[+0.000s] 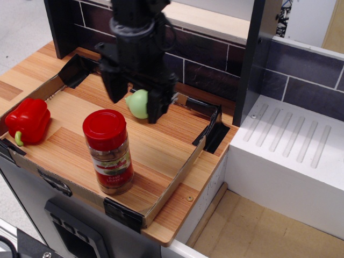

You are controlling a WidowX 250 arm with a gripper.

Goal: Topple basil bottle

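Note:
The basil bottle [109, 151] stands upright at the front of the wooden tray [161, 145]. It is a clear jar with a wide red cap, a red label and brownish contents. My black gripper [134, 107] hangs above the tray behind the bottle, up and to its right. Its two fingers [155, 110] are spread apart with nothing between them. It is clear of the bottle, with a gap between them.
A pale green round fruit [138, 105] lies behind the gripper, partly hidden by it. A red bell pepper [27, 121] lies at the tray's left edge. Dark tiled wall at the back, a black post [250, 59] and a white ridged drainboard [293, 145] on the right.

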